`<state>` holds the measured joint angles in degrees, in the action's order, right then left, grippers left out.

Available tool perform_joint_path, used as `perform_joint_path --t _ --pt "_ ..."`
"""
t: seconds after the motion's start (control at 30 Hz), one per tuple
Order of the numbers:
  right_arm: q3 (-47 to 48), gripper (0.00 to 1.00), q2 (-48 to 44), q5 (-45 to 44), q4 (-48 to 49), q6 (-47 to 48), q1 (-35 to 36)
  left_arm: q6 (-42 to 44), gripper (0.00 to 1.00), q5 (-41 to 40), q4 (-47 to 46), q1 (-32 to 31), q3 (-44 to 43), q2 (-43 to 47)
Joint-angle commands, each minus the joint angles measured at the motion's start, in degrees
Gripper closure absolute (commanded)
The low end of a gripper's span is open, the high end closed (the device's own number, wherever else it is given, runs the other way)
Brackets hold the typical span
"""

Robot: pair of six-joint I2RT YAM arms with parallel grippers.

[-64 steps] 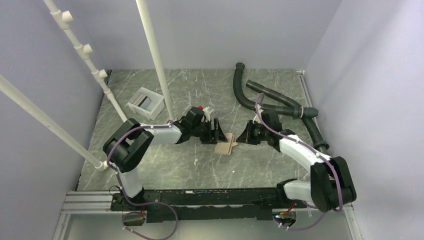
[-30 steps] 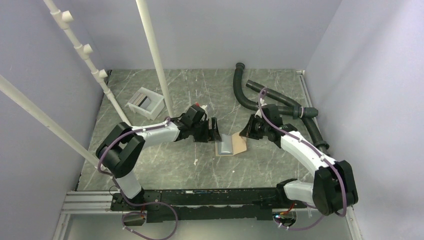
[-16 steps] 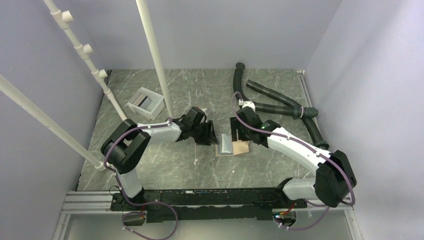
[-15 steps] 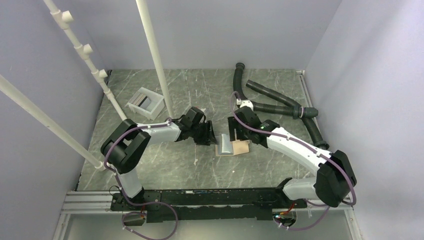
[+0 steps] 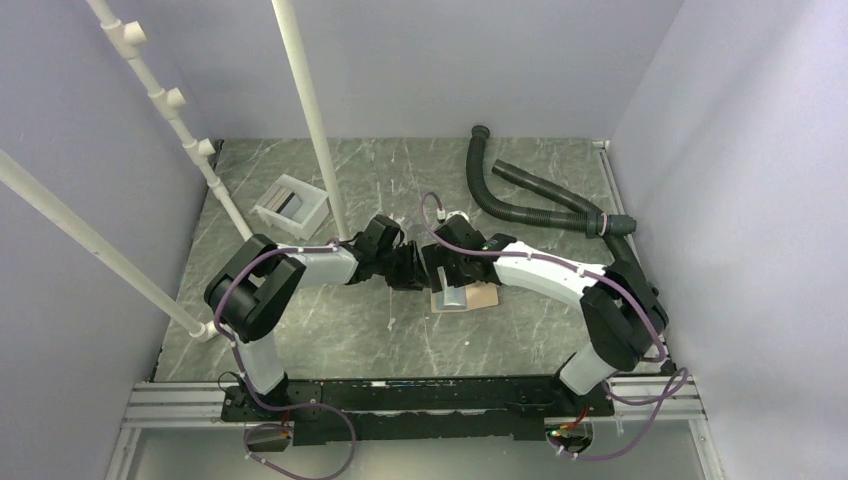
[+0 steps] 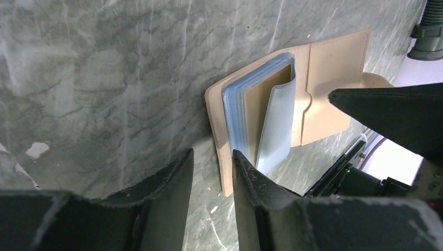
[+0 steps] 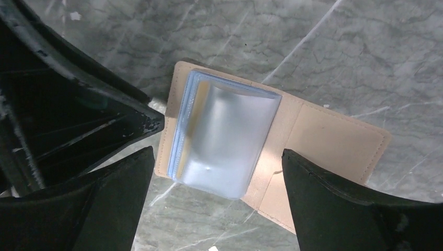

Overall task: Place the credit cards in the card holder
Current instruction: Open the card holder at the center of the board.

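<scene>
The card holder point(image 5: 478, 296) lies open on the table, tan cover down, its pale blue-grey sleeves point(image 7: 224, 141) fanned upward. My left gripper point(image 6: 212, 157) sits low at its left edge, jaws narrowed; the tan cover edge point(image 6: 217, 130) lies in the gap, with bare table showing between it and the left finger. My right gripper point(image 7: 217, 204) hovers over the card holder, jaws wide apart and empty. Dark credit cards point(image 5: 289, 203) lie in the white tray point(image 5: 310, 215) at the back left.
Black corrugated hoses point(image 5: 530, 200) curl at the back right. White pipes point(image 5: 310, 120) stand and slant along the left side and behind the left arm. Both wrists crowd together over the table's middle.
The right arm swung left from beside the card holder to above it and opened its jaws wide. The left jaws narrowed at the card holder's left edge. The card holder now lies open.
</scene>
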<state>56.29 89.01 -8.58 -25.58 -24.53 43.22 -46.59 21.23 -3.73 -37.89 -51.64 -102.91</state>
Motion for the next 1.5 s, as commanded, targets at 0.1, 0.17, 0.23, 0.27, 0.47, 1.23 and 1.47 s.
perform_joint_path --t 0.1,0.17,0.23,0.27,0.47,1.23,1.47 --pt "-0.1 0.06 3.96 -1.79 2.29 -2.07 0.15 -0.45 0.61 0.05 -0.86 0.01 1.89 0.41" --pt "-0.65 0.06 4.23 -2.39 2.61 -2.29 0.2 -0.39 0.61 -0.05 -0.58 0.12 1.89 0.58" --pt "-0.98 0.06 4.81 -3.38 2.44 -2.51 0.26 -0.26 0.61 -0.21 -0.37 0.1 1.89 0.92" --pt "-1.01 0.08 5.2 -3.93 2.05 -2.72 0.24 -0.11 0.61 -0.37 -0.2 0.16 1.89 1.1" --pt "-2.68 0.25 5.61 -1.96 3.81 -3.47 -0.54 0.87 0.6 -1.4 1.8 0.11 1.18 2.54" --pt "-24.4 0.65 -1.9 45.38 36.04 -9.68 -25.09 2.47 0.65 5.25 2.41 -1.55 -8.63 -2.73" --pt "-25.91 0.64 -2.0 45.92 37.79 -10.09 -26.46 4.39 0.8 6.63 3.27 -3.63 -13.85 -9.94"
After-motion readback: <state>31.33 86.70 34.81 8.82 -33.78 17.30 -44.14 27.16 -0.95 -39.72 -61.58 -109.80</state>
